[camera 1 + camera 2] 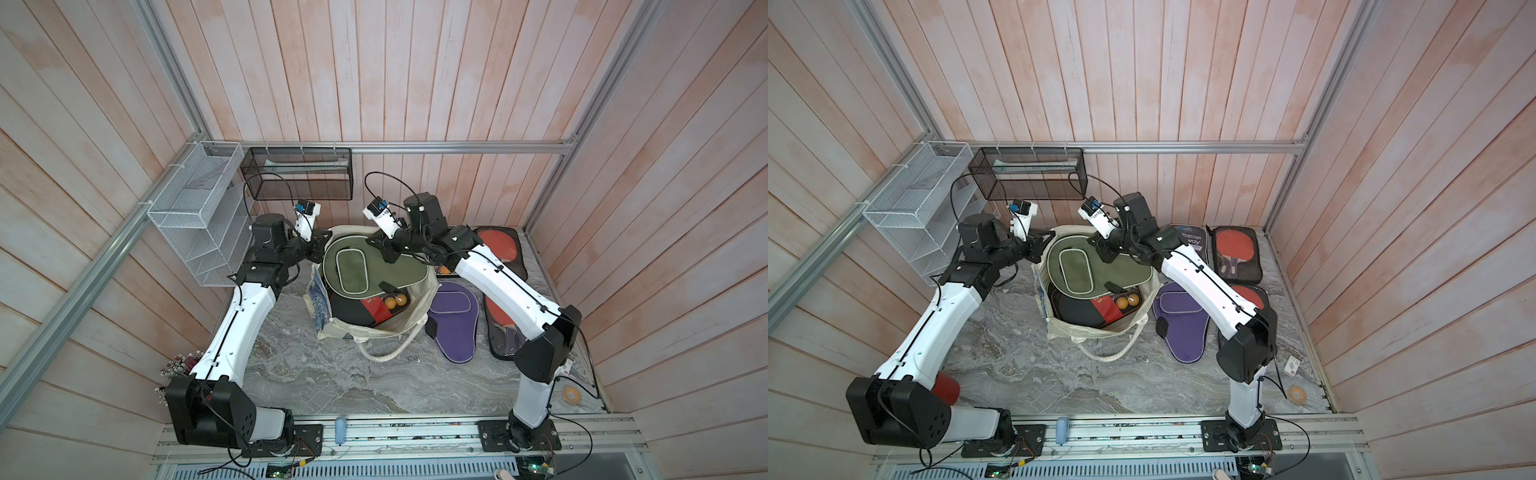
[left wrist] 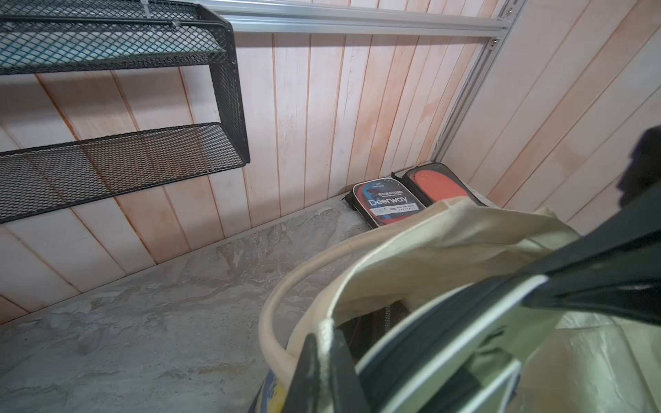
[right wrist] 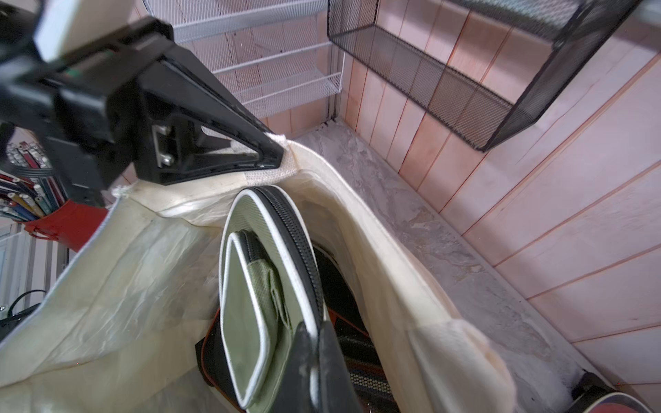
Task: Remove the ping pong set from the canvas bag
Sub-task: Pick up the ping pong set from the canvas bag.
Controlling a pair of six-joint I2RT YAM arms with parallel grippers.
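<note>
Closest up, pinches right jaws shut on edge of green case (image 3: 250, 304), lying across mouth of canvas bag (image 1: 349, 332), not yet out; clamps left jaws shut on bag rim. Leaves black-red set (image 1: 365, 311) and 2 orange balls (image 1: 395, 301) beneath; shows purple case (image 1: 453, 324) already on table (image 1: 332, 382).

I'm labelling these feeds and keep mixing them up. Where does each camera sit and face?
Top views: high above the arm bases, looking down on the canvas bag, left arm and right arm.
Left wrist: on the left arm, facing the black mesh shelf; the left claw pinches the bag's rim.
Right wrist: on the right arm, looking into the bag; the right claw grips the green paddle case.
Shared: both wrist views show bag and shelf.
</note>
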